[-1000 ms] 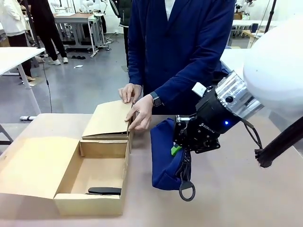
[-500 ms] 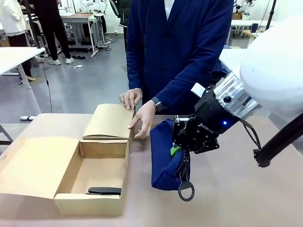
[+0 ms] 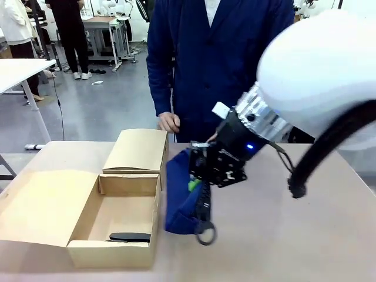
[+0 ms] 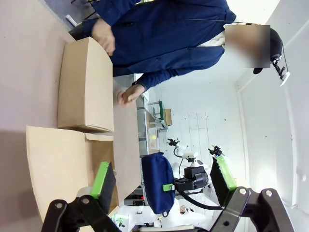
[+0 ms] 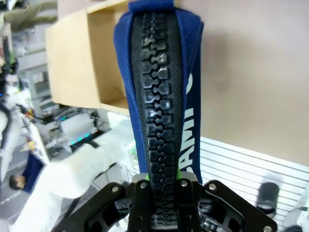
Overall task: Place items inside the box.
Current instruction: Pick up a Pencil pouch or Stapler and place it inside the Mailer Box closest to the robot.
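Right gripper (image 3: pixel 197 185) jaws clamped on the navy zip pouch (image 3: pixel 178 205), which hangs upright with its ring pull (image 3: pixel 205 235) lowest; it has shifted left and is now just beside the box (image 3: pixel 111 252) right wall. Box is open with most of its floor free, black stapler (image 3: pixel 129 237) along the near wall, and the person's hand (image 3: pixel 168 122) has pulled back behind the flap. Left gripper (image 4: pixel 163 180) jaws apart

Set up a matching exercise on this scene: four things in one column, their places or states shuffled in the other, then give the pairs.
Things:
1. stapler
2. pouch
3. left end effector
4. person's hand

Places or states:
A. open, holding nothing
B. at the far end of the box
C. lying inside the box
D. hanging from the shut right end effector

Pairs: 1-C, 2-D, 3-A, 4-B.
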Robot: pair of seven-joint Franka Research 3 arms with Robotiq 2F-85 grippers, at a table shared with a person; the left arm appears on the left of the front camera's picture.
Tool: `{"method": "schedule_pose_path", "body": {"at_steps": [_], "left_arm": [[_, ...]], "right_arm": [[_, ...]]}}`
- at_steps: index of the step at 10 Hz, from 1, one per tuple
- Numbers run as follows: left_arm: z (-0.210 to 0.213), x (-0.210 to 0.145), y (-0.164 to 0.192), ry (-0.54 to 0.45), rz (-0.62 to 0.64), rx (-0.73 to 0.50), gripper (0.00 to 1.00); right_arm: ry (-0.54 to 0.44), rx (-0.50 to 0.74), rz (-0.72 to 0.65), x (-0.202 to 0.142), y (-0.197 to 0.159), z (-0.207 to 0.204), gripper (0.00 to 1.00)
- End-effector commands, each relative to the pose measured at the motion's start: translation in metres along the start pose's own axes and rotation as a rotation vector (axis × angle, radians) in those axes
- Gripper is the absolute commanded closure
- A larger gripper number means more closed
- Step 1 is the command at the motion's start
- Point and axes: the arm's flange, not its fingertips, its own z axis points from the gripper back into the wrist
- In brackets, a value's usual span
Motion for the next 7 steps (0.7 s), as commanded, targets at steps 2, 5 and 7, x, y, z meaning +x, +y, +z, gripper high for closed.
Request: {"method": "schedule_pose_path", "body": {"at_steps": [2,5,7], "left_arm": [[0.0,-0.002,-0.001,-0.006,-0.018,-0.021,0.0],[0.0,-0.002,-0.001,-0.006,-0.018,-0.021,0.0],[0.0,-0.002,-0.001,-0.006,-0.018,-0.021,0.0]], "right_arm": [[-0.013,0.064,-0.16,0.03,0.067,-0.056,0.92],[0.028,0.059,-0.078,0.018,0.099,-0.112,0.92],[0.036,0.071,-0.122,0.025,0.078,-0.082,0.92]]}}
